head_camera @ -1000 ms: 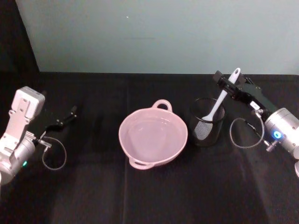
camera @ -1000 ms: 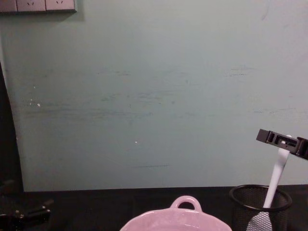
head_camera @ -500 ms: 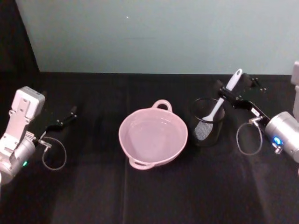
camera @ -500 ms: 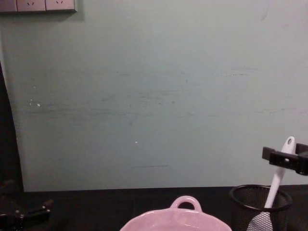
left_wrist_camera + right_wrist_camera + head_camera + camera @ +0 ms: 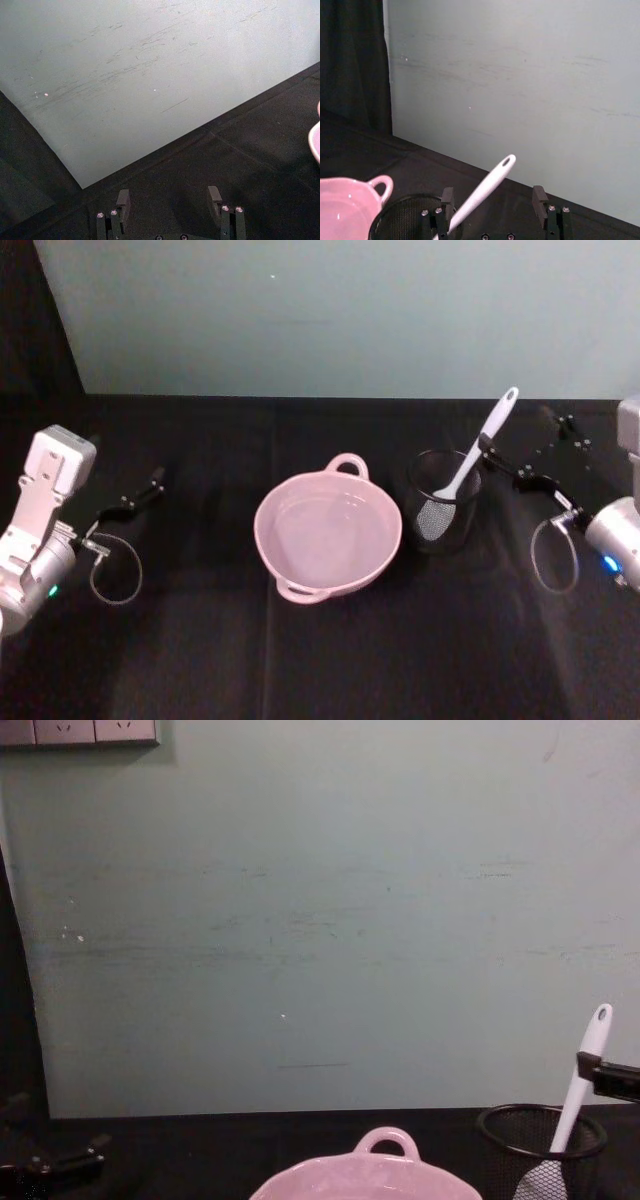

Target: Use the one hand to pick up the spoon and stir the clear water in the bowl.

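Note:
The white spoon [image 5: 478, 448] stands tilted in the black wire-mesh cup [image 5: 443, 502], handle end up. My right gripper [image 5: 525, 437] is open just right of the handle, one finger close beside it. In the right wrist view the spoon [image 5: 480, 192] rises next to one finger of the open gripper [image 5: 492, 197]. The chest view shows the spoon [image 5: 583, 1070] with a finger [image 5: 610, 1078] at its side. The pink bowl [image 5: 328, 530] sits at the table's middle, its water [image 5: 322, 525] faintly glinting. My left gripper [image 5: 140, 495] rests open at the far left.
The mesh cup stands right beside the bowl's right rim. A black cloth [image 5: 320, 660] covers the table, and a pale green wall [image 5: 340, 310] rises behind it. The bowl's loop handle [image 5: 348, 464] points toward the wall. Cables loop by both wrists.
My right gripper has drawn back to the right and lower, from around the top of the spoon's handle to beside it. The spoon stays in the cup. The left arm has not moved.

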{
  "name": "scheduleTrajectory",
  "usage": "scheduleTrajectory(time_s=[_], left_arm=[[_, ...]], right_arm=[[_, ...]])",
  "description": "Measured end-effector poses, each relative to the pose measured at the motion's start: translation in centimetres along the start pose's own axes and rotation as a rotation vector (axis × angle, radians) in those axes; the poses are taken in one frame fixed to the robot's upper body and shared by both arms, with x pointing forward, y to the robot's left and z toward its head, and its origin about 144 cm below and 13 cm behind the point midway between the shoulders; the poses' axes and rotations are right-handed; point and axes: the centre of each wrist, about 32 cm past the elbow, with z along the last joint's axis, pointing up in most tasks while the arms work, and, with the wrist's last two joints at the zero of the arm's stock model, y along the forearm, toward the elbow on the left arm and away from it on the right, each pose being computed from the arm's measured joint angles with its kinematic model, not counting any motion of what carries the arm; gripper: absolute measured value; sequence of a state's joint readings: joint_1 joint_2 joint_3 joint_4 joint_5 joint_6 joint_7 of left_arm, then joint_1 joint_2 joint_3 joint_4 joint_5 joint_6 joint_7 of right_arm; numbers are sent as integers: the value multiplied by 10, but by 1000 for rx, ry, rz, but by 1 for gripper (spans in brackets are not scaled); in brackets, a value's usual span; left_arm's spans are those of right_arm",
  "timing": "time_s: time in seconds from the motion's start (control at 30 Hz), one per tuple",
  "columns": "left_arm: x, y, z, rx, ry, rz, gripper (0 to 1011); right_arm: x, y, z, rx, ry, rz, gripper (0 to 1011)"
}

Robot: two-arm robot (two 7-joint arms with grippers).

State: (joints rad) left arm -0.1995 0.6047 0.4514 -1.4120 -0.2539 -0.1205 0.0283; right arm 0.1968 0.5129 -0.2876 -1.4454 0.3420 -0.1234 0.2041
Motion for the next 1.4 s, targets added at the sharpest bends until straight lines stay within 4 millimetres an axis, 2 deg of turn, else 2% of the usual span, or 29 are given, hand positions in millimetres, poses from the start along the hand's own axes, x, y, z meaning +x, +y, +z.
scheduleTrajectory(time_s=[0.37,0.53,0.77,1.07,1.4], left_arm=[[0,0,0,0,0,0,1011],[0,0,0,0,0,0,1011],[0,0,0,0,0,0,1011],[0,0,0,0,0,0,1011],[0,0,0,0,0,0,1011]], right_arm=[[-2,-38,4,23,-15,-45,1002],[-2,-50,-3,55,18,-119,1002],[-5,-57,-25,72,62,-220,1002],[-6,-55,-43,78,89,-260,1002],[-6,-55,-42,81,88,-257,1002]])
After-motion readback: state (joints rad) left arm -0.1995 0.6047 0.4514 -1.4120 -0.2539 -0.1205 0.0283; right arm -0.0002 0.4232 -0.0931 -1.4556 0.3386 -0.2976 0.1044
